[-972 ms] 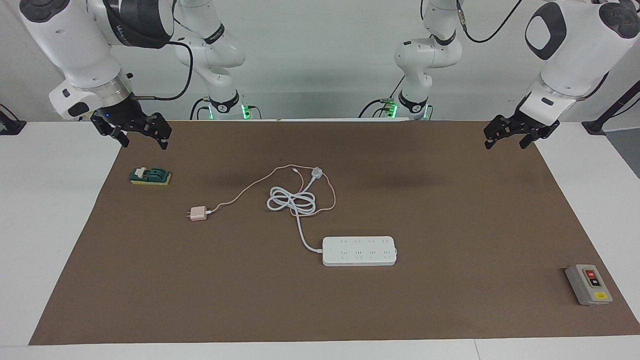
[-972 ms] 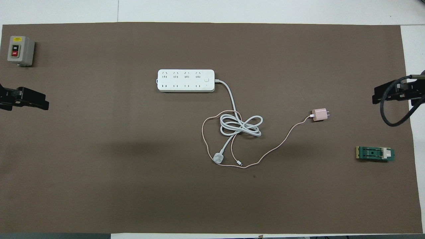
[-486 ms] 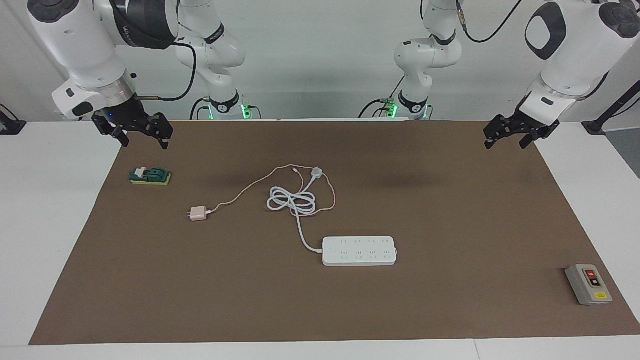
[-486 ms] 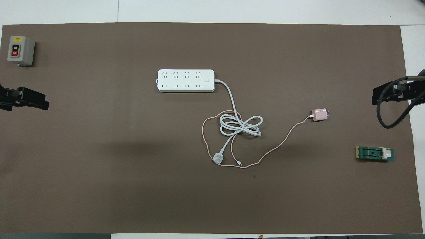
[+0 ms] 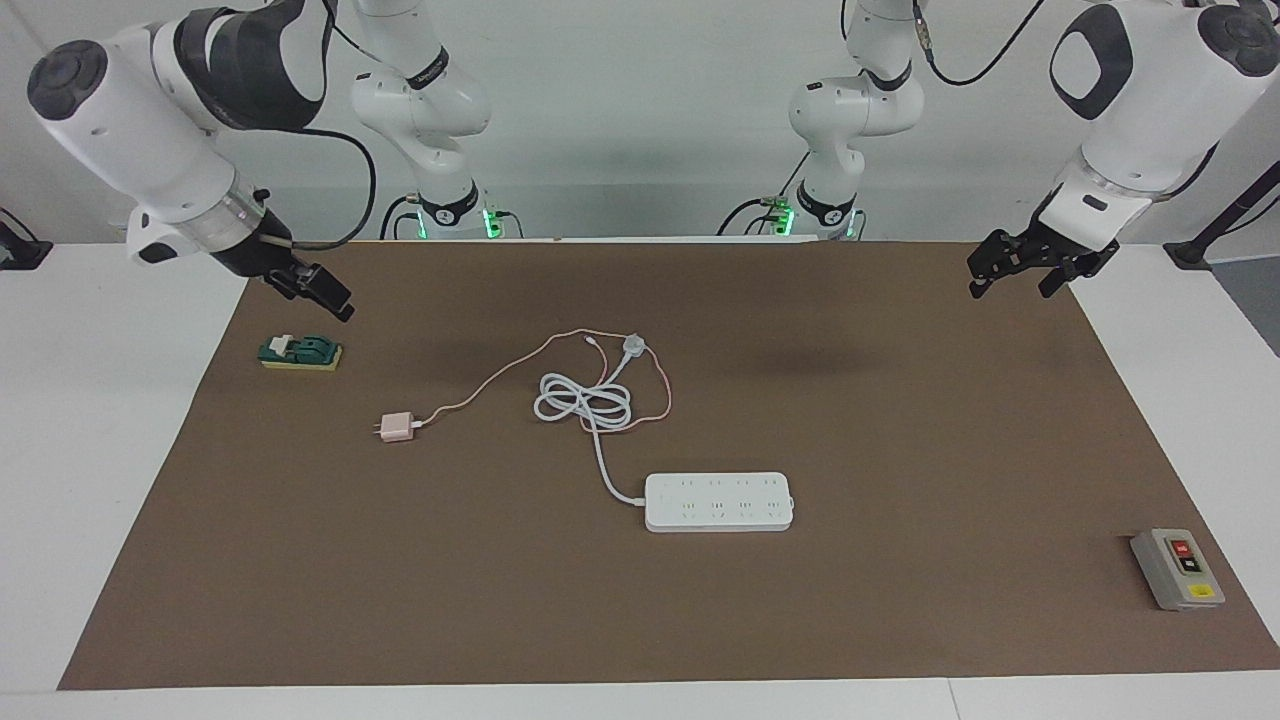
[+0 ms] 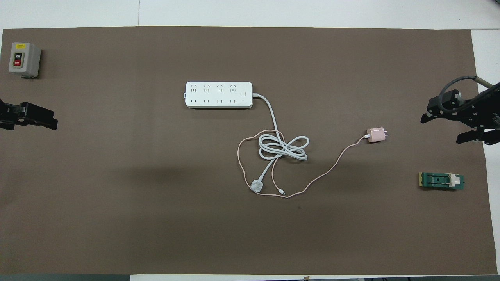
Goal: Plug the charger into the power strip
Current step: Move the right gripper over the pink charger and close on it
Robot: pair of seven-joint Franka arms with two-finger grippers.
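The pale pink charger [image 5: 397, 428] [image 6: 376, 135] lies on the brown mat, prongs toward the right arm's end; its thin pink cable [image 6: 328, 169] loops toward the mat's middle. The white power strip [image 5: 718, 501] [image 6: 218, 95] lies flat, farther from the robots than the charger, sockets up. My right gripper [image 5: 325, 295] [image 6: 441, 128] is open and empty, up in the air over the mat's edge at the right arm's end, apart from the charger. My left gripper [image 5: 1010, 280] [image 6: 39, 117] is open and empty, waiting over the mat's edge at the left arm's end.
The strip's thick white cord [image 6: 283, 148] lies coiled over the pink cable and ends in a round white plug [image 5: 632, 346] [image 6: 257, 185]. A green block [image 5: 300, 352] [image 6: 441, 180] lies near the right gripper. A grey button box [image 5: 1177, 568] [image 6: 23, 59] sits at the left arm's end.
My right gripper has turned at the wrist and moved a little inward over the mat, toward the charger. The left arm, charger and power strip have not moved.
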